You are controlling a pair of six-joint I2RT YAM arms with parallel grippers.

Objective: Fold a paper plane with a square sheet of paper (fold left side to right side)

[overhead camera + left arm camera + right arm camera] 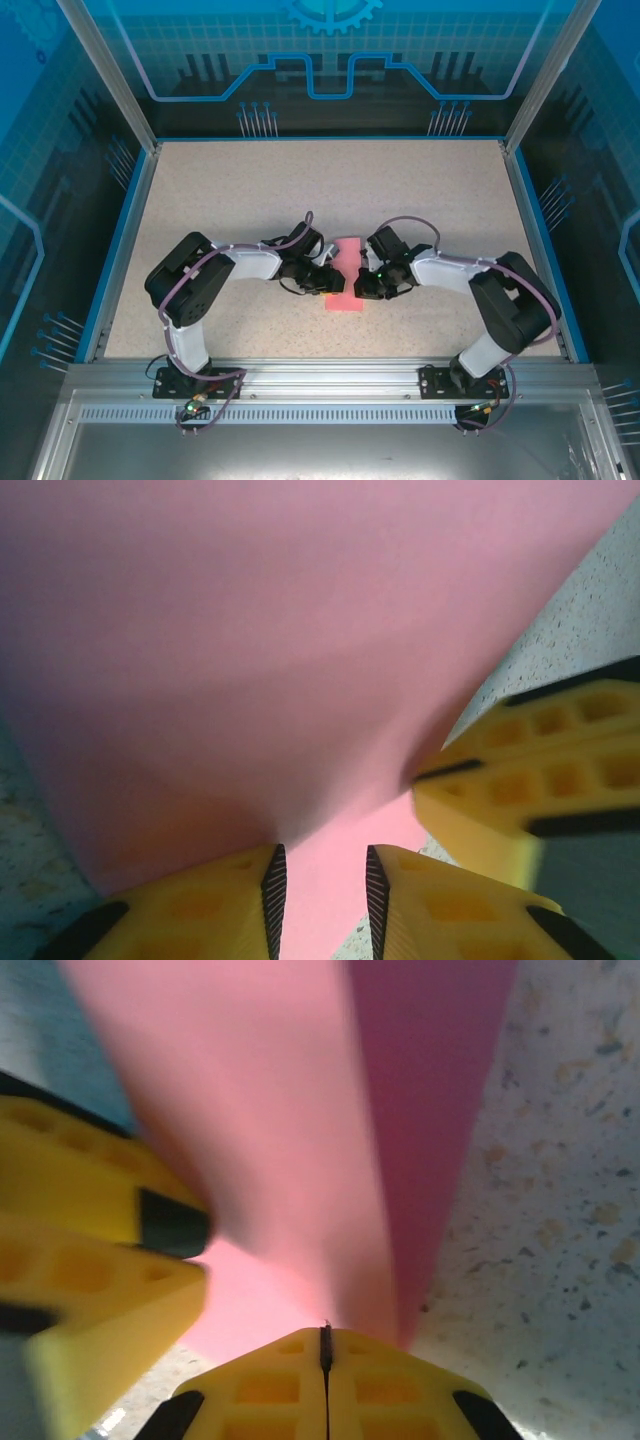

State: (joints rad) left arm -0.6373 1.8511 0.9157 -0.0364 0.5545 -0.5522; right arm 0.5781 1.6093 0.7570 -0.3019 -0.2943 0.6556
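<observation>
Between the two sets of fingers, mid-table, the pink paper [350, 255] lies as a narrow strip on the speckled table [240, 200]. Both arms are bent at the elbow, forearms swung inward and low, so the left fingers [324, 281] and the right fingers [325, 1352] face each other across the strip. The left fingers stand slightly apart with paper showing in their gap, while the right fingers are pressed together on the paper, which fans out from their tips.

Salmon-pink sheet of paper [347, 300], one flap seemingly darker; yellow tool fingers [260, 1390] with black pads [273, 900]; beige speckled table [300, 190]
</observation>
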